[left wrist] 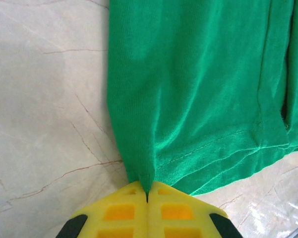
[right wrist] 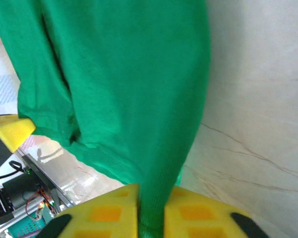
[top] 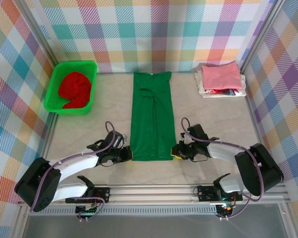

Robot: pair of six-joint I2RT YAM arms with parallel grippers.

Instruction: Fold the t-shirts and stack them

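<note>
You see the dark green t-shirt (top: 151, 116) lying flat in the middle of the table (top: 213, 124). It is folded lengthwise into 1 long narrow strip, with the collar end far from the arms and the hem end near them.

Your left pincer (top: 127, 154) is at the near left corner of this shirt. In the left wrist view its 2 yellow fingers (left wrist: 124, 213) are pressed together, and a thin point of the green cloth is clamped between their tips. The hem runs away from this corner and lies on the table.

Your right pincer (top: 174, 151) is at the near right corner. In the right wrist view a thicker fold of the green cloth passes between its yellow fingers (right wrist: 198, 213), so it is holding the shirt too. Here the cloth looks a little raised from the table.

The red t-shirt (top: 75, 89) lies crumpled inside the bright green basket (top: 53, 94), at the far left. The pink t-shirt (top: 220, 77) lies folded on top of a small pile at the far right, well apart from both pincers. The lower pieces of this pile are too small to tell.
</note>
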